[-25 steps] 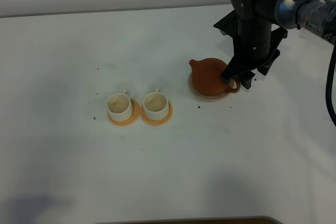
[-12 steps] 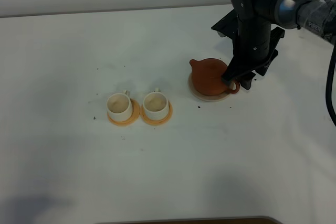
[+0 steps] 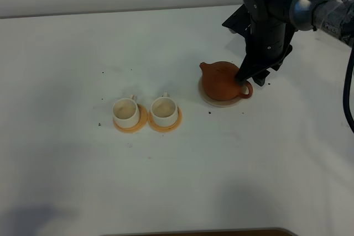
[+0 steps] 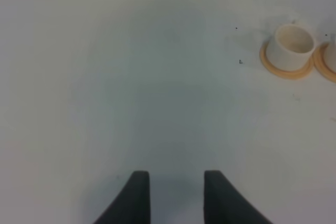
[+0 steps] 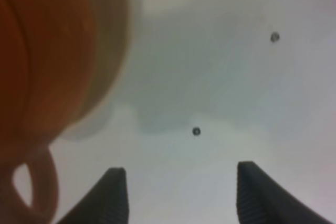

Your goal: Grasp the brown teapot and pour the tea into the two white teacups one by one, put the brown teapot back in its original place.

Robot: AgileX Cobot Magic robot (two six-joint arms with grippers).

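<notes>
1. Since a second ago the right arm [image 3: 271, 9] has edged up and back a little, while the brown teapot [image 3: 221, 80] has not shifted
2. That teapot sits upright on its round cream coaster [image 3: 208, 98], spout pointing toward the cups' side and loop handle toward the arm
3. The right gripper [image 5: 177, 195] hangs low just beside the handle with its fingers spread wide; its wrist view shows only bare table between them and the handle loop outside one finger, so it grips nothing
4. Well apart from the teapot, the left teacup [image 3: 125, 110] and right teacup [image 3: 164, 110] stand side by side, each upright on its own orange coaster [image 3: 133, 124] [image 3: 167, 125]
5. Whether either cup holds tea cannot be told
6. The left gripper [image 4: 177, 198] hovers over the bare white table [image 4: 105, 77], fingers apart and empty, with one teacup on its coaster some way ahead of it
7. Several small dark specks [image 3: 210, 112] lie scattered on the table
</notes>
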